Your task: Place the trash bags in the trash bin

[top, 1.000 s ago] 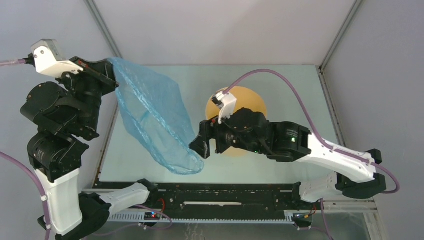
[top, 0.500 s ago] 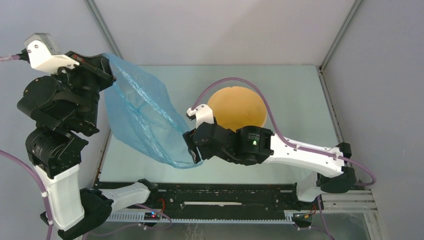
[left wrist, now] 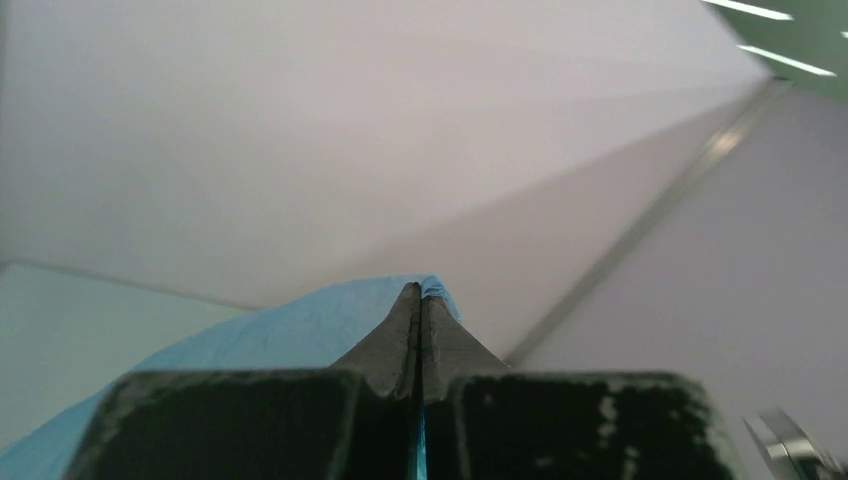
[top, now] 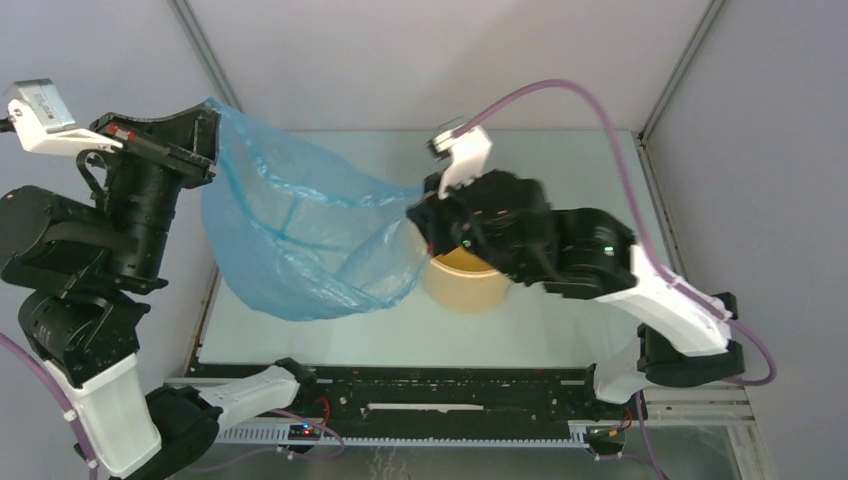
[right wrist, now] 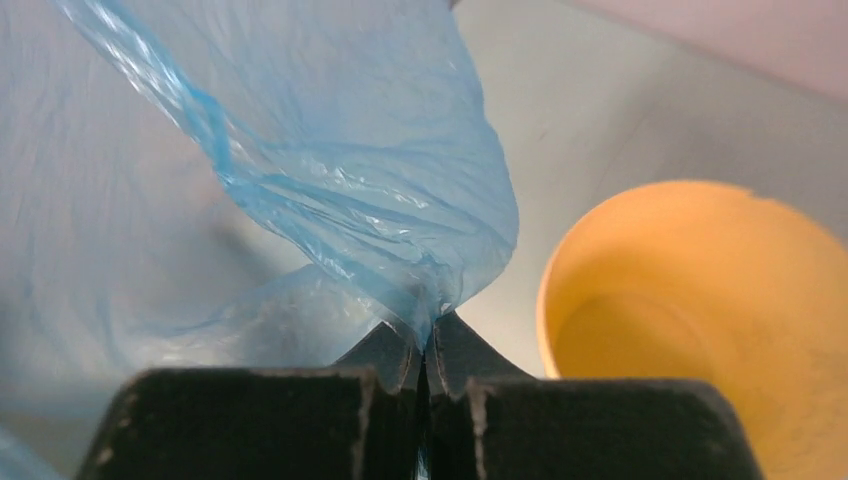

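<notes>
Left fingers (left wrist: 392, 345): pressed together on a pinch of blue film, which shows at their tips and in the seam between them.
Right fingers (right wrist: 385, 355): also together, clamping a twisted gather of the same film.
Left gripper (top: 205, 135): high and well to the left of the trash bin (top: 470, 285).
Right gripper (top: 420, 200): just above the bin's left rim.
Trash bag (top: 290, 230): hanging in the air between the two grippers, left of the bin. Its right end overlaps the bin's left wall in the top view. None of it shows inside the bin.
Bin: upright on the table (top: 580, 180), mouth up. The right arm hides much of it from above, and the right wrist view shows nothing inside.
Long axis: the taut upper edge runs from the left gripper across to the right gripper at the bin.
Pointing: the belly sags down and toward the near side, left of the bin; that slack part is probably the closed bottom.
Risk, drape: the slack hangs outside the bin wall, so a straight descent would likely lay film over the rim or onto the table.
Risk, bin: film dragging on the rim, or the right arm close above it, could push or tip the bin.
Risk, grip: thin film stretched between two pinches may slip out or tear if the grippers pull apart.
</notes>
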